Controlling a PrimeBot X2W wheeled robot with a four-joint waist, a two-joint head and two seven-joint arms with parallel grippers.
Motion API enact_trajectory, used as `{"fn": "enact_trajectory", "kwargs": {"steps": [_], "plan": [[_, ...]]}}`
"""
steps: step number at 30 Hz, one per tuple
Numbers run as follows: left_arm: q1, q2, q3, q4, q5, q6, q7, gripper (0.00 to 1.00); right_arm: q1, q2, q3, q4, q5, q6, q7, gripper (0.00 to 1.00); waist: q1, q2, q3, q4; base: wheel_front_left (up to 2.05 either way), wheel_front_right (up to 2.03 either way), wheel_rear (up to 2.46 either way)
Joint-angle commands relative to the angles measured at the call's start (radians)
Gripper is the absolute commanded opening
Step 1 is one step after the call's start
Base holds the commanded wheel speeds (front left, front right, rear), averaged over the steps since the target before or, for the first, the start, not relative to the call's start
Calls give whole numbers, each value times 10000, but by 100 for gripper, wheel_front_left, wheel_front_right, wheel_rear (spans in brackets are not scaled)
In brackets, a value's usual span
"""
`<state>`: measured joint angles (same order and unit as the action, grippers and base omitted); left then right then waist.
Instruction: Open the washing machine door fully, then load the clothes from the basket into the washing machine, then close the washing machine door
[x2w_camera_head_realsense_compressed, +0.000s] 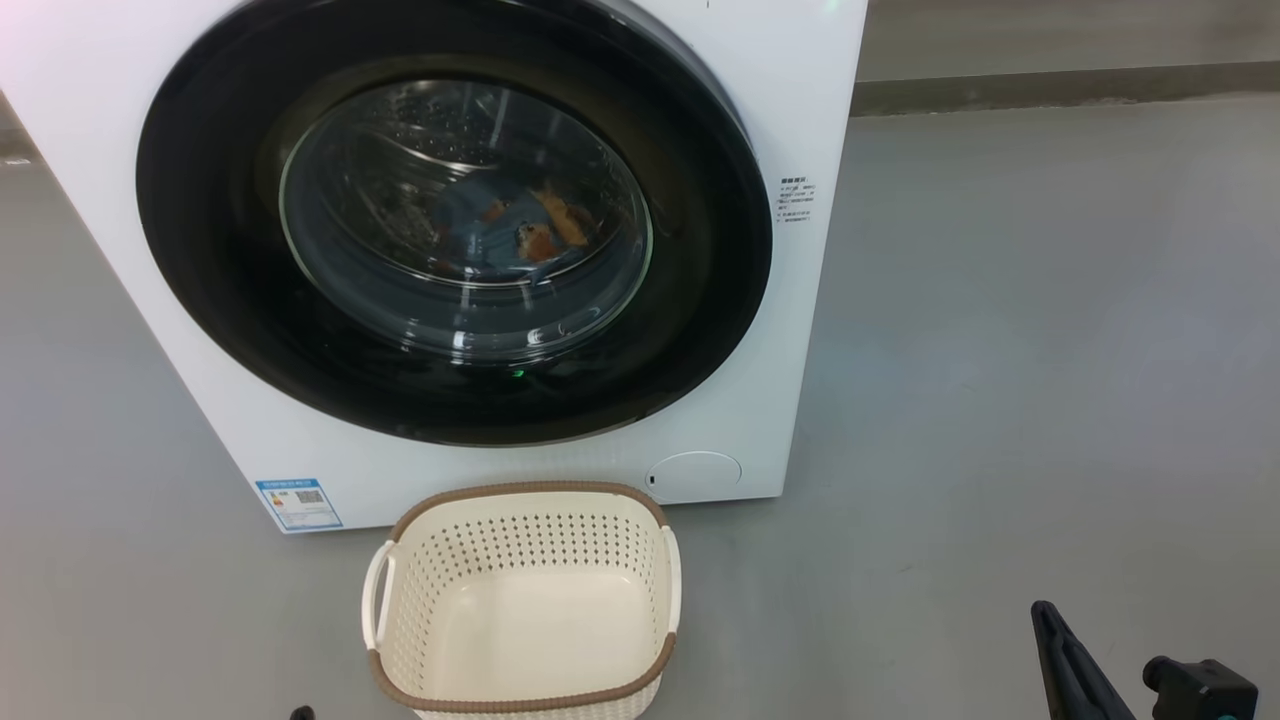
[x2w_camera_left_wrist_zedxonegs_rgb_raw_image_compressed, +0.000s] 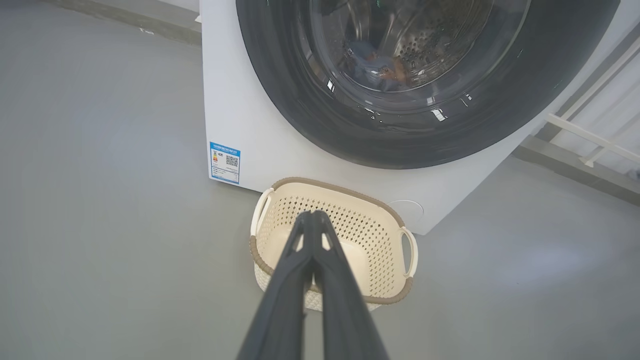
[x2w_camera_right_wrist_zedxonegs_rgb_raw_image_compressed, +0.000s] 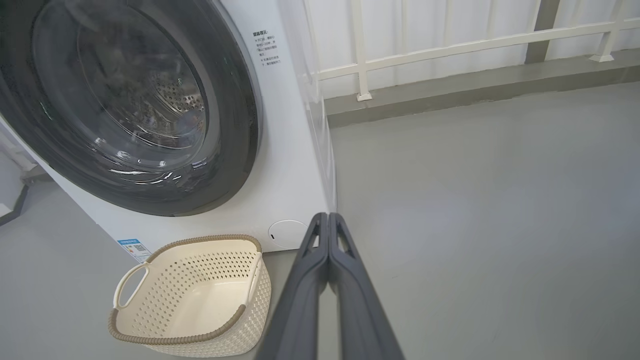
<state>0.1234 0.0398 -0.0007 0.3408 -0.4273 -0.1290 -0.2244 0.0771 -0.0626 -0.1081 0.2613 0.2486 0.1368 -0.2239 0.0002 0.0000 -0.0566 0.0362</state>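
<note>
in the head view the washing machine fills the frame from 9 o'clock up to 12 o'clock, standing on a grey floor. the washing machine door lies flat against its front, black rim all round and no gap showing. through the glass bowl the clothes sit in the drum, blue with orange patches, just toward 3 o'clock of the glass centre. the basket stands upright on the floor at 6 o'clock, just in front of the machine's lower edge, its bare cream bottom showing. a blue label is on the machine at 9 o'clock of the basket, and a round cap at its 1 o'clock. in the left wrist view the left gripper has its fingers pressed together, gripping nothing, with the tips over the basket. in the right wrist view the right gripper is likewise narrowed to a point, with nothing in it, at 3 o'clock of the basket and apart from it.
</note>
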Motion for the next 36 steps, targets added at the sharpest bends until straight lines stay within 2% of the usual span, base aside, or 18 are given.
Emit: {"fn": "enact_trajectory", "kwargs": {"steps": [1, 36], "plan": [[-344, 102, 117, -265, -291, -2, 75, 0, -319, -45, -12, -242, 311, -8, 55, 0, 0, 0, 13, -5, 0, 0, 0], [-940, 103, 426, -474, -3766, -6, 1069, 0, -779, 6, -18, -224, 4321, -24, 1047, 0, -1, 0, 191, -112, 0, 0, 0]]}}
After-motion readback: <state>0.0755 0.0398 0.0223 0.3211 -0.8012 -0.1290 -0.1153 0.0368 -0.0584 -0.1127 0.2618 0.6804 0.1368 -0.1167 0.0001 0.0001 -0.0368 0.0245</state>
